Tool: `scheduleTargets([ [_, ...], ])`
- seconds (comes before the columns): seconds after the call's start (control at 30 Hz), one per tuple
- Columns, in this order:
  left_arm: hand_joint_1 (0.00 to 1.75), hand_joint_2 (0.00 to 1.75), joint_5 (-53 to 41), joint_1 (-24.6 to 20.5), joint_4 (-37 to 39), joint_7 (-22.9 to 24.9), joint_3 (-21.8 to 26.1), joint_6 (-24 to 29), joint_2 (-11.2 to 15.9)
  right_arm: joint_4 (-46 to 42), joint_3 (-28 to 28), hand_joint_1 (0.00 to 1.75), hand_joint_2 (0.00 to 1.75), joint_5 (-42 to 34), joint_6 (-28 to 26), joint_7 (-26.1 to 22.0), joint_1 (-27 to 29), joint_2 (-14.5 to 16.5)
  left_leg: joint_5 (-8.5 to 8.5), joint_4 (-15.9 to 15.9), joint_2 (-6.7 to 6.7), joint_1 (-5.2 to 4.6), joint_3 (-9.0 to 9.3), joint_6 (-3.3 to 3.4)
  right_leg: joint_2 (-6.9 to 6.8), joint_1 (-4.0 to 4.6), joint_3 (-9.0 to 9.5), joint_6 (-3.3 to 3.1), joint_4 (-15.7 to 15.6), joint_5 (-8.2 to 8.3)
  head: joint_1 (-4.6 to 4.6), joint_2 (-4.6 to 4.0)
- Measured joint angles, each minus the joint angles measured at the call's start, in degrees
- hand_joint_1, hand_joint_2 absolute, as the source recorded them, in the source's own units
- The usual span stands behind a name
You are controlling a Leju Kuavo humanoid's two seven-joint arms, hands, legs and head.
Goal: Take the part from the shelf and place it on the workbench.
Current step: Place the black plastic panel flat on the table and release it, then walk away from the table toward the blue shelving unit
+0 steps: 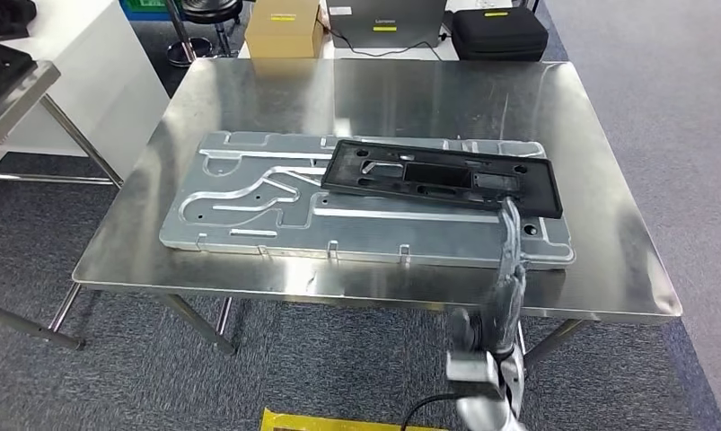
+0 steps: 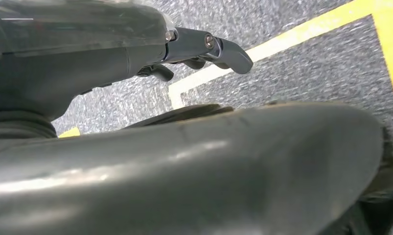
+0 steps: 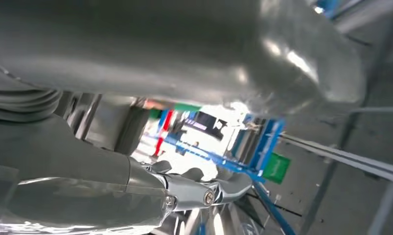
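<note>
Head view: right hand [image 1: 507, 269] touches black part [image 1: 442, 176] on workbench [image 1: 249, 90]; grip unclear

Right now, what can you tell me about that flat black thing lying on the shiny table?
The black part is a long, flat rectangular frame, matte and plastic-looking, with a raised rim, several cut-out openings and small round holes. It lies flat, slightly angled, on top of the silver grooved plate, toward that plate's right end, and the plate rests on the steel workbench. The right robot hand reaches up to the part's near right edge and seems to touch it there; whether it grips cannot be told.
</note>
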Motion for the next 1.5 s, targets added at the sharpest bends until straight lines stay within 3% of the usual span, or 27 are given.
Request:
scheduleTargets([
  [0.07,0.0,0.0,-0.3,0.0,0.0,0.0,0.0,0.0,0.1,-3.7,2.9,0.0,0.0,-1.1,0.0,0.0,1.8,0.1,-1.57,2.4,0.03,-0.04,0.77,0.09,-0.08,0.26,-1.19,-0.1,0.1,0.93,0.01,0.0],
  [0.1,0.0,0.0,-0.5,0.0,0.0,0.0,0.0,0.0,0.2,-5.1,4.0,0.0,0.0,-1.4,0.0,0.0,2.5,0.2,-0.88,0.4,0.04,-0.07,2.77,0.23,-0.05,0.32,-1.8,-0.06,0.1,1.43,0.0,0.0],
  [0.17,0.0,0.0,-0.8,-0.2,0.0,0.0,0.0,-0.1,0.3,-7.4,5.9,0.0,0.0,-1.9,0.0,0.0,3.5,0.6,1.28,-7.8,0.07,-0.24,8.65,0.67,0.05,0.38,-2.82,0.22,0.2,2.5,0.0,0.0],
  [0.23,0.0,0.0,-0.9,-0.5,0.0,0.0,0.0,-0.2,0.4,-8.9,7.5,0.0,0.0,-2.5,0.0,0.0,4.1,1.0,2.62,-13.4,0.08,-0.61,12.07,1.13,0.07,0.36,-3.18,0.84,0.1,3.56,0.03,0.0],
  [0.33,0.0,0.0,-0.9,-0.5,0.0,0.1,0.0,-0.3,0.5,-9.6,9.3,0.0,0.0,-3.8,0.0,0.0,4.4,1.3,4.27,-14.3,0.2,-0.93,11.75,1.89,0.08,0.13,-3.1,1.92,-0.9,5.25,-0.03,0.0],
  [0.37,0.0,0.0,-0.9,-0.5,0.0,0.1,0.0,-0.4,0.6,-9.6,9.7,0.0,0.0,-4.3,0.0,0.1,4.4,1.3,5.16,-14.6,0.35,-0.84,11.26,2.2,0.14,0.09,-3.39,2.16,-0.8,4.72,0.01,0.0],
  [0.4,0.0,0.0,-0.9,-0.5,0.0,0.1,0.0,-0.5,0.6,-9.6,10.0,0.0,0.0,-4.8,0.0,0.1,4.4,1.3,6.08,-14.8,0.53,-0.72,10.6,2.55,0.18,0.06,-3.9,2.36,0.2,2.95,0.04,0.0],
  [0.5,0.0,0.0,-1.2,-0.6,0.0,0.2,-0.1,-0.7,0.7,-9.3,10.9,0.0,0.0,-6.2,0.0,0.1,4.3,1.3,8.4,-14.9,0.98,-0.64,8.13,3.17,0.21,-0.1,-5.88,2.91,9.4,-6.3,0.14,-0.01],
  [0.53,0.0,0.0,-1.3,-0.6,0.0,0.2,-0.1,-0.7,0.7,-9.1,11.0,0.0,0.0,-6.6,0.0,0.1,4.2,1.3,9.09,-14.9,1.08,-0.66,7.23,3.13,0.2,-0.17,-6.09,3.13,12.8,-7.69,0.14,-0.01],
  [0.6,0.0,0.0,-1.5,-0.6,0.0,0.3,-0.3,-0.8,0.8,-8.5,11.1,0.0,0.0,-7.1,0.0,0.1,4.0,1.3,10.41,-14.5,1.21,-0.65,5.2,2.85,0.16,-0.4,-4.35,3.44,15.1,-6.35,0.13,0.0],
  [0.63,0.0,0.0,-1.6,-0.6,0.0,0.4,-0.3,-0.8,0.9,-8.2,11.1,0.0,0.0,-7.2,0.0,0.1,3.9,1.3,10.98,-14.2,1.23,-0.62,4.18,2.63,0.14,-0.55,-2.03,3.52,13.4,-4.96,0.13,0.0],
  [0.67,0.0,0.0,-1.6,-0.6,0.0,0.4,-0.3,-0.8,0.9,-8.0,11.1,0.0,0.0,-7.2,0.0,0.1,3.7,1.3,11.45,-13.8,1.22,-0.61,3.29,2.37,0.13,-0.69,1.21,3.53,10.0,-4.3,0.13,0.0],
  [0.73,0.0,0.0,-1.6,-0.6,0.0,0.4,-0.4,-0.8,1.0,-7.8,11.1,0.0,0.0,-7.2,0.0,0.1,3.3,1.6,12.18,-13.0,1.19,-0.7,2.02,1.74,0.18,-0.61,7.21,3.2,2.2,-5.56,0.08,0.0],
  [0.8,0.0,0.0,-1.7,-0.6,0.0,0.4,-0.4,-0.8,1.1,-7.5,11.1,0.0,0.0,-7.3,0.0,0.1,3.0,1.8,13.07,-12.7,1.16,-0.68,1.37,0.97,0.22,-0.12,9.15,2.42,-1.4,-6.84,0.03,0.0],
  [0.87,0.0,0.0,-1.7,-0.5,0.0,0.5,-0.4,-0.8,1.1,-7.1,11.1,0.0,0.0,-8.0,0.0,0.1,2.9,1.9,13.14,-12.5,1.09,-0.37,0.81,0.19,0.08,0.01,8.28,1.33,-1.7,-5.98,0.03,0.0],
  [0.9,0.0,0.0,-1.7,-0.4,0.0,0.6,-0.4,-0.8,1.1,-6.8,11.1,0.0,0.0,-8.6,0.1,0.1,2.9,2.0,11.69,-11.5,1.06,-0.22,0.24,-0.09,-0.02,0.02,7.68,0.79,-1.8,-5.31,-0.03,0.0],
  [1.0,0.0,0.0,-1.8,-0.3,0.0,0.9,-0.4,-0.9,1.1,-5.8,11.1,0.0,0.0,-10.3,0.4,0.1,2.7,2.1,3.41,-2.7,1.0,-0.04,-2.32,-0.45,-0.23,0.18,5.25,-0.18,-1.8,-3.17,-0.2,0.0],
  [1.03,0.0,0.0,-1.8,-0.3,0.0,1.0,-0.4,-0.9,1.2,-5.2,11.0,0.0,0.0,-11.1,0.8,0.1,2.7,2.1,1.95,0.6,0.99,-0.04,-2.73,-0.45,-0.25,0.34,4.25,-0.24,-1.8,-2.41,-0.21,0.0],
  [1.07,0.0,0.0,-1.8,-0.3,0.0,1.0,-0.4,-0.9,1.2,-4.6,10.9,0.0,0.0,-11.9,1.4,0.2,2.7,2.1,1.8,2.8,0.99,-0.05,-2.58,-0.41,-0.27,0.48,3.24,-0.26,-1.7,-1.69,-0.21,0.0],
  [1.1,0.0,0.0,-1.9,-0.3,0.0,1.0,-0.4,-0.9,1.2,-3.8,10.6,0.0,0.0,-12.9,2.2,0.4,2.7,2.1,2.95,3.5,0.98,-0.08,-1.63,-0.3,-0.27,0.58,2.21,-0.22,-1.6,-0.97,-0.22,0.0],
  [1.17,0.0,0.0,-2.0,-0.4,0.0,1.0,-0.5,-0.9,1.4,-1.5,9.3,0.0,0.0,-14.2,3.3,1.6,2.6,2.3,6.01,-0.9,0.95,-0.24,3.14,0.11,-0.26,0.65,0.4,-0.02,-1.3,0.29,-0.23,0.0],
  [1.23,0.0,0.0,-2.1,-0.7,0.0,1.0,-0.6,-1.0,1.6,2.0,6.7,0.0,0.0,-14.5,3.5,3.1,2.0,2.8,5.5,-9.7,0.92,-0.59,9.79,0.75,-0.29,0.72,-0.71,0.46,-1.0,1.44,-0.21,0.0],
  [1.27,0.0,0.0,-2.2,-0.9,0.0,1.0,-0.7,-1.0,1.6,4.4,5.0,0.0,0.0,-14.3,3.5,3.6,1.5,3.1,4.57,-13.0,0.9,-0.82,11.9,1.13,-0.38,0.69,-0.92,0.78,-1.1,2.05,-0.2,0.0],
  [1.3,0.0,0.0,-2.3,-1.0,0.0,1.0,-0.7,-1.0,1.7,7.5,2.8,0.0,0.0,-14.1,3.6,3.8,0.8,3.3,3.95,-14.9,0.9,-1.04,12.85,1.54,-0.49,0.63,-1.0,1.16,-1.3,2.7,-0.23,0.0],
  [1.37,0.0,0.0,-2.5,-1.1,0.0,1.1,-0.8,-1.1,1.7,15.1,-2.2,0.0,0.0,-13.9,3.8,3.3,-0.9,3.6,5.01,-15.7,0.97,-1.07,12.31,2.44,-0.59,0.43,-1.22,1.9,-1.7,3.46,-0.26,0.0],
  [1.43,0.0,0.0,-2.5,-1.0,0.0,1.3,-0.8,-1.1,1.7,23.5,-7.3,0.0,0.0,-14.2,4.0,2.0,-2.6,3.7,6.73,-16.1,1.12,-0.87,11.08,3.33,-0.36,0.32,-2.13,2.44,0.2,0.31,-0.2,0.0],
  [1.5,0.0,0.0,-2.4,-1.0,0.0,1.5,-0.8,-1.1,1.7,31.7,-12.0,0.0,0.0,-14.7,4.1,1.4,-4.4,3.6,8.29,-16.1,1.19,-0.92,9.31,3.85,-0.15,0.2,-3.7,2.82,6.4,-5.93,-0.11,0.0],
])
